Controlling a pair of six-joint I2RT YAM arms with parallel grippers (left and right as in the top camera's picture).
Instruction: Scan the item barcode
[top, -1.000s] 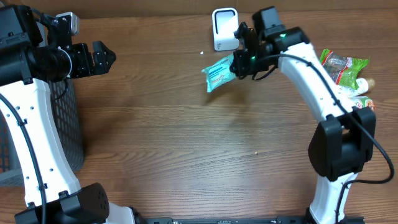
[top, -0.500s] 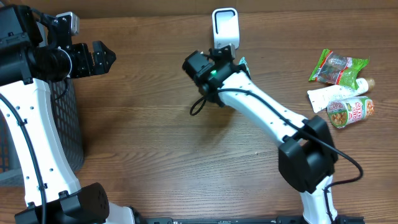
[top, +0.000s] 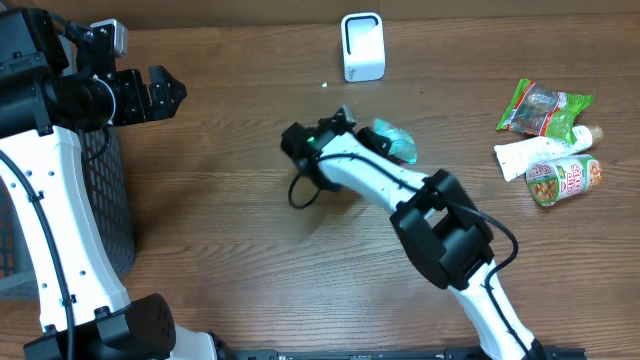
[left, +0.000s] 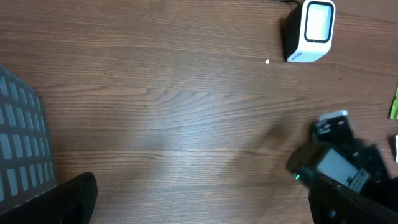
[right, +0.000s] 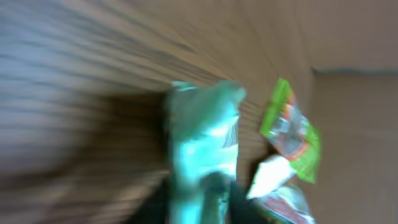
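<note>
Right gripper (top: 368, 138) swung off the scanner (top: 362, 45) to mid-table, teal packet (top: 396, 141) at its tip.
Scan pass looked finished (blur hid its jaws' spread and any grip); next move needed a gentle set-down. Left gripper (top: 165, 90) gaped wide, empty.

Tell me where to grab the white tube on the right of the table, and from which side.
Take the white tube near its left end, from above, fingers across its narrow width. It lies flat, pointing left-right; the green snack bag crowds its right end and the round snack container lies beside its lower edge, so the left part looks freest.
</note>
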